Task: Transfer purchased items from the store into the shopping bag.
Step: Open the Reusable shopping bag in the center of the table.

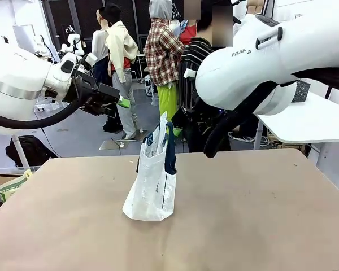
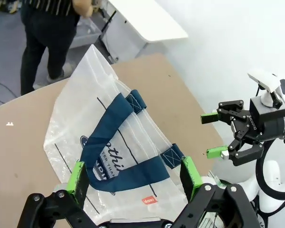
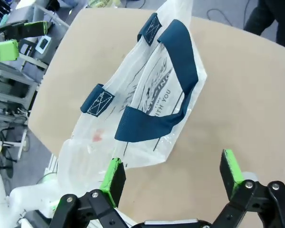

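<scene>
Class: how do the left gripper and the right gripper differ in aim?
The left gripper frames the shopping bag between its pads; the right gripper frames mostly bare table. The bag's handle lies crosswise before the left gripper, lengthwise before the right gripper. Both open, empty.

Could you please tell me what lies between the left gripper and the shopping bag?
Nothing lies there. In the left wrist view, the open left gripper hangs clear of the shopping bag, with only air between them.

The tan table [image 1: 260,226] carries the shopping bag [image 1: 152,192], standing upright near its middle.
</scene>
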Robot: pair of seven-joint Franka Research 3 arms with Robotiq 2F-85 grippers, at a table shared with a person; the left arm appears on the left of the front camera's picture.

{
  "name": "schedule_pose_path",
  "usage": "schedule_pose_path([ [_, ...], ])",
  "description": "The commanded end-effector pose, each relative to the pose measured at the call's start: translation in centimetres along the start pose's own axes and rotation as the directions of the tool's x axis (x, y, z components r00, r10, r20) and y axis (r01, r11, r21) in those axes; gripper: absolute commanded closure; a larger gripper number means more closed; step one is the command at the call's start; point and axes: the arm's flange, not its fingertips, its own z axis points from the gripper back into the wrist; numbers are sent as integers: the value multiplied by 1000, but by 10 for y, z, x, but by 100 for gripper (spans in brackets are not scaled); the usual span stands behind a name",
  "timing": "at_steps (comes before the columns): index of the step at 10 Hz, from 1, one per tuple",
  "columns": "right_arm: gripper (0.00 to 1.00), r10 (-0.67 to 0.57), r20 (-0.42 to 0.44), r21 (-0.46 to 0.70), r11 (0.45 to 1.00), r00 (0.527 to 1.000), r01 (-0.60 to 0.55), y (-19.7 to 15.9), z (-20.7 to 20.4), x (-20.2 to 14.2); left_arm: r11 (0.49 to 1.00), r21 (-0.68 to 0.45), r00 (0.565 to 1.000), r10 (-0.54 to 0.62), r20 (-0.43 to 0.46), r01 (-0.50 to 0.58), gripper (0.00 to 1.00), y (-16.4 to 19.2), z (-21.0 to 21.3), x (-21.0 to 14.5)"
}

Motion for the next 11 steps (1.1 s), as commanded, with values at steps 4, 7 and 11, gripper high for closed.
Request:
schedule_pose_path([
  [4,0,-6,-43,77,997,999,9,21,-38,30,997,-54,987,-67,-146,59,0,1,-72,37],
  [7,0,-47,-90,90,994,995,55,22,-57,33,997,-59,972,-67,-224,55,0,-1,-106,44],
  [11,0,-67,-110,89,993,992,77,16,-68,34,999,-31,956,-36,-292,28,0,8,-135,37],
])
